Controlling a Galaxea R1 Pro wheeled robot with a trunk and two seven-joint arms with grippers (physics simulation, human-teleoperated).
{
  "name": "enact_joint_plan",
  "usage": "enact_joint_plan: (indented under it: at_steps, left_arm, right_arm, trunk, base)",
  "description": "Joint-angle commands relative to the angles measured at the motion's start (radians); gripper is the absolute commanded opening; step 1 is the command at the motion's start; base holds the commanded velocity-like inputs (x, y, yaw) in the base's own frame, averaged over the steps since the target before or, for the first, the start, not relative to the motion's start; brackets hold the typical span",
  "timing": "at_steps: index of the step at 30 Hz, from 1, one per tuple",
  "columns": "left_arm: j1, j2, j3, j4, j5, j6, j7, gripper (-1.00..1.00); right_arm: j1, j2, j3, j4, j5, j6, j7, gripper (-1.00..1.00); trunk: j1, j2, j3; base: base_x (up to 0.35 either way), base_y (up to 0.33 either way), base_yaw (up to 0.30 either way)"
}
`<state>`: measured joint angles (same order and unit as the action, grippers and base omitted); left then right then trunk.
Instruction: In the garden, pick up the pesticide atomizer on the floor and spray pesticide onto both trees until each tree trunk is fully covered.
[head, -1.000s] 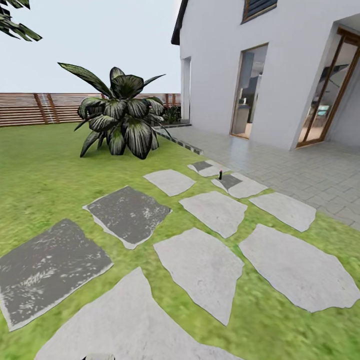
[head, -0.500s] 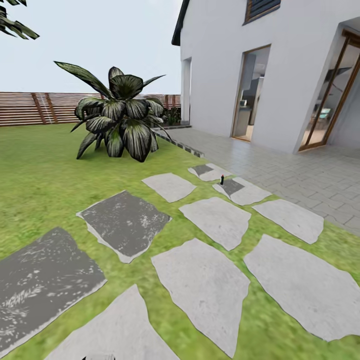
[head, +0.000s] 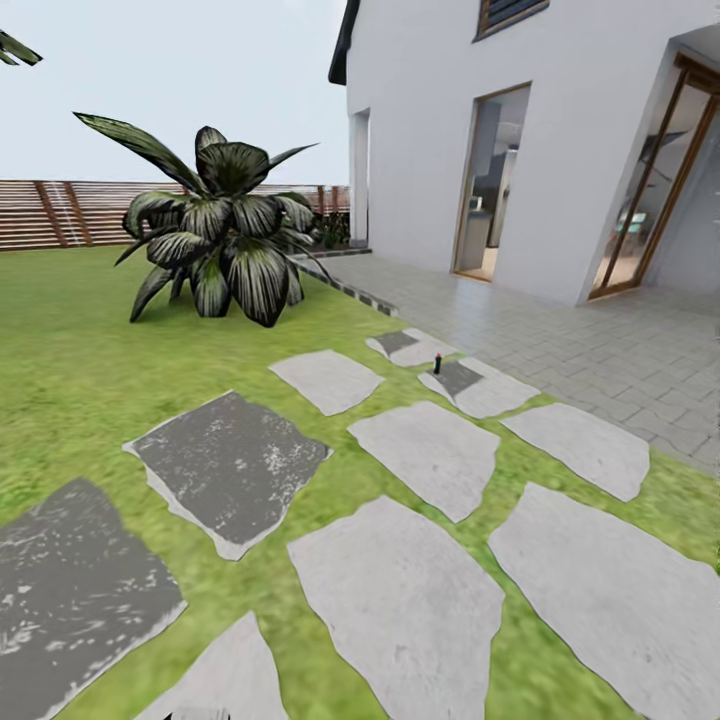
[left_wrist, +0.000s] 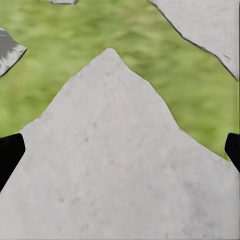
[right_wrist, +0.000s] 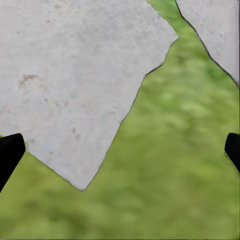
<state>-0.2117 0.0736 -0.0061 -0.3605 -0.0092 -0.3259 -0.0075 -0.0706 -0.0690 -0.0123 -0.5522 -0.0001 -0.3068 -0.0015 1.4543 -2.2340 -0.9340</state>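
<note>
Left gripper (left_wrist: 120, 150) and right gripper (right_wrist: 120, 150), each with its 2 fingers spread wide and empty, hang over pale stepping stones (head: 400, 600) set in the grass floor (head: 80, 380). The pesticide atomizer (head: 437, 364) stands upright beyond these stones, at the edge of a dark-centred slab (head: 478, 385), near the house (head: 560, 140).

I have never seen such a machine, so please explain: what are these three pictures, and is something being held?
It is a simulated wheeled robot with two arms. The large picture comes from its head camera: a lawn with stepping stones, a leafy plant, a fence and a house. The tiny dark bottle far ahead is the atomizer, standing among the stones. The small pictures come from cameras at each wrist, looking down at stone and grass. The black tips at their edges are the jaws, wide open: left gripper, right gripper. Nothing is held.
</note>
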Motion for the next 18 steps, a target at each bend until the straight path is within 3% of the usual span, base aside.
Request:
enact_joint_plan:
  at_steps: [1,18]
  left_arm:
    - [0.0,0.0,0.0,0.0,0.0,0.0,0.0,1.0]
    - [0.0,0.0,0.0,0.0,0.0,0.001,0.0,1.0]
  right_arm:
    - [0.0,0.0,0.0,0.0,0.0,0.0,0.0,1.0]
    - [0.0,0.0,0.0,0.0,-0.001,0.0,0.0,1.0]
  trunk:
    - [0.0,0.0,-0.001]
    - [0.0,0.0,-0.02]
  base:
    - [0.34,0.0,-0.171]
    - [0.326,-0.086,-0.201]
